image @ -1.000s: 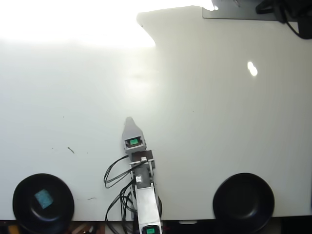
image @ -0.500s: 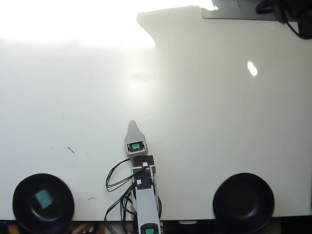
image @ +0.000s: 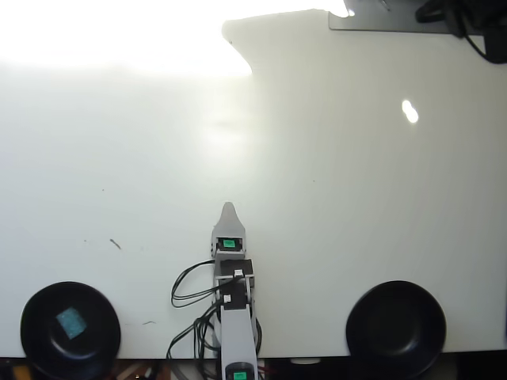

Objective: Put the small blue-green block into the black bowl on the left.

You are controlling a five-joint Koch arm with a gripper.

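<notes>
Blue-green block [image: 70,323] lying inside black bowl [image: 70,329] at lower left of overhead view, near bowl's centre. Second black bowl [image: 395,328] at lower right, nothing seen inside. Gripper [image: 228,209] pointing up-frame over white table [image: 317,198], between bowls, well apart from both. Only one tip visible; jaw state cannot be told.

We see a smooth, glossy white table [image: 356,198] throwing glare, two shiny black bowls [image: 70,330] [image: 396,326], and a matt blue-green block [image: 70,323].
</notes>
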